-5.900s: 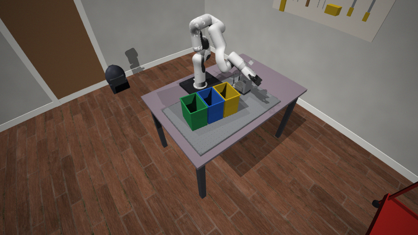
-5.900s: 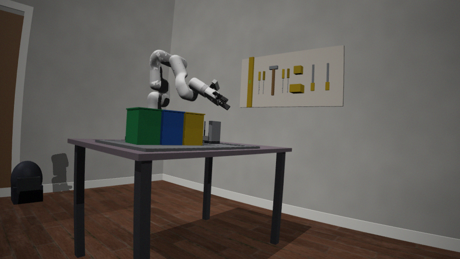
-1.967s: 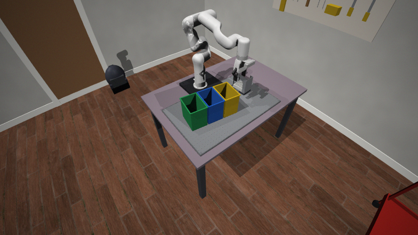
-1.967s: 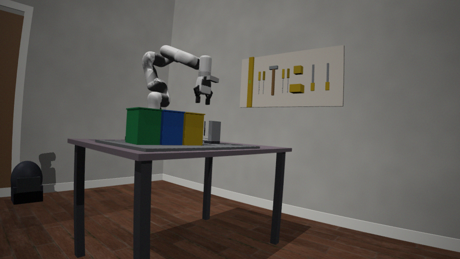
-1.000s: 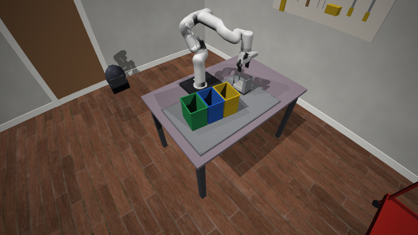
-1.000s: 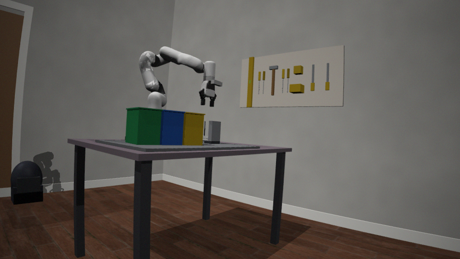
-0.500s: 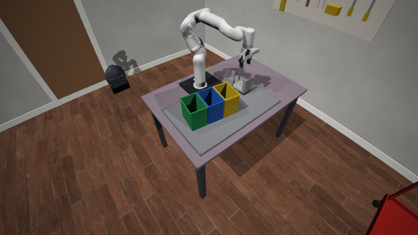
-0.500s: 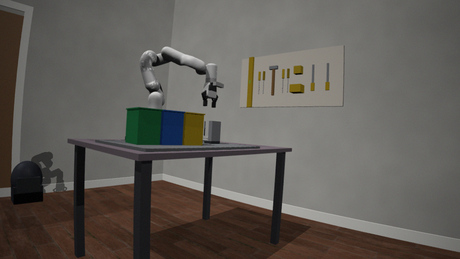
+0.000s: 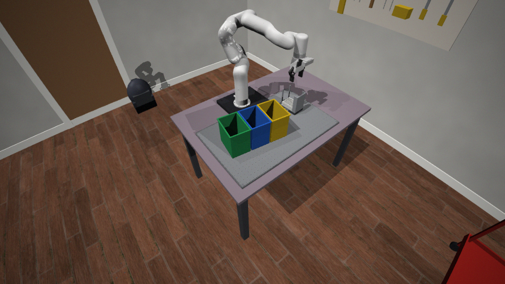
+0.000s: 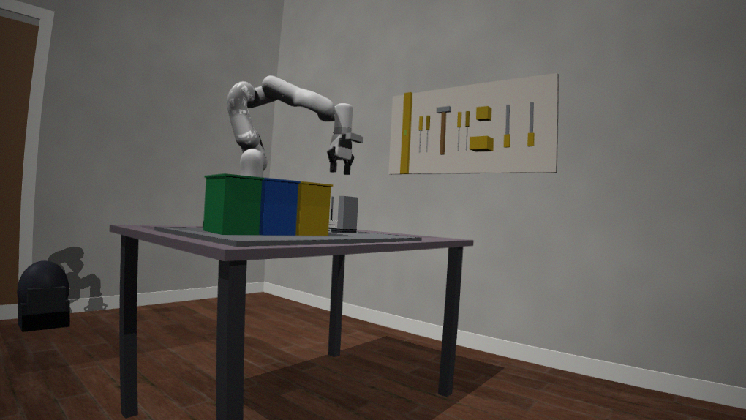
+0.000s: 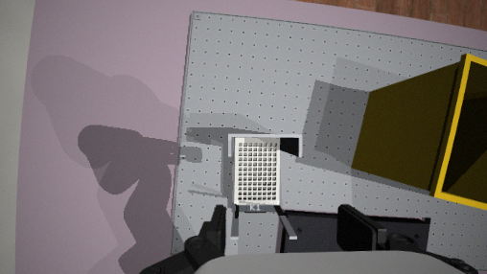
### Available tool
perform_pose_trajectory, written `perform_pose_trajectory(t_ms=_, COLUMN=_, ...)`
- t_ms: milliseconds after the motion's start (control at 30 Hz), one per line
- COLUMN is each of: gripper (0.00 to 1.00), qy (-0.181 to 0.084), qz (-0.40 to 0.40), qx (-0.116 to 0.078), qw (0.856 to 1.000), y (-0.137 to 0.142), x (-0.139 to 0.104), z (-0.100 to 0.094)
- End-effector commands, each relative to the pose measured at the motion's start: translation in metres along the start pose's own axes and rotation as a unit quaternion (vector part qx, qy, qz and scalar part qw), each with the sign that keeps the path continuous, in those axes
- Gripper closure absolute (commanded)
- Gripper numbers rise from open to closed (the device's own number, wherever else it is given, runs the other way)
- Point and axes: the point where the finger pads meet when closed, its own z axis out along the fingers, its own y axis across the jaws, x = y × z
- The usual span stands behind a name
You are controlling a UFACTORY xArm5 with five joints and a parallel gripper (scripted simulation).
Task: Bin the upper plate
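Grey walls meet a dark wood plank floor; a tool board (image 10: 472,125) hangs on the right wall, and we note a dark domed object (image 9: 140,94) by the baseboard and a red cart (image 9: 475,259) at the lower right corner of the top view.

On the purple counter (image 9: 337,102) lies a grey perforated mat (image 9: 310,128). Three bins stand upright in a touching row on it: green bin (image 9: 233,135) nearest, blue bin (image 9: 258,127) in the middle, yellow bin (image 9: 275,119) farthest. The arm's black base plate (image 9: 226,102) sits just beyond the bins.

Rack K1 (image 9: 298,100) stands on the mat just beside the yellow bin, on its far right side. From the wrist view we see the upper 96-well plate (image 11: 257,170) seated in the rack, well grid facing up, the K1 label at its near edge. We cannot see the lower plate beneath it.

The pincer (image 9: 295,73) hangs well above the rack, pointing down, fingers spread wide with nothing between them. In the wrist view the plate lies between the two fingers' lines, slightly toward the left one. The yellow bin is the closest obstacle, standing between rack and blue bin.
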Motion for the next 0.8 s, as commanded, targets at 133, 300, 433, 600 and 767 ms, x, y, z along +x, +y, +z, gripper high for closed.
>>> perform_pose_trajectory(t_ms=133, gripper=0.00, qy=0.001, qz=0.000, qx=0.001, qw=1.000, y=-0.001, x=0.001, z=0.007)
perform_pose_trajectory(t_ms=300, gripper=0.00, qy=0.001, qz=0.000, qx=0.001, qw=1.000, y=-0.001, x=0.001, z=0.012)
perform_pose_trajectory(t_ms=433, gripper=0.00, qy=0.001, qz=0.000, qx=0.001, qw=1.000, y=-0.001, x=0.001, z=0.019)
perform_pose_trajectory(t_ms=600, gripper=0.00, qy=0.001, qz=0.000, qx=0.001, qw=1.000, y=-0.001, x=0.001, z=0.027)
perform_pose_trajectory(t_ms=767, gripper=0.00, qy=0.001, qz=0.000, qx=0.001, qw=1.000, y=-0.001, x=0.001, z=0.035)
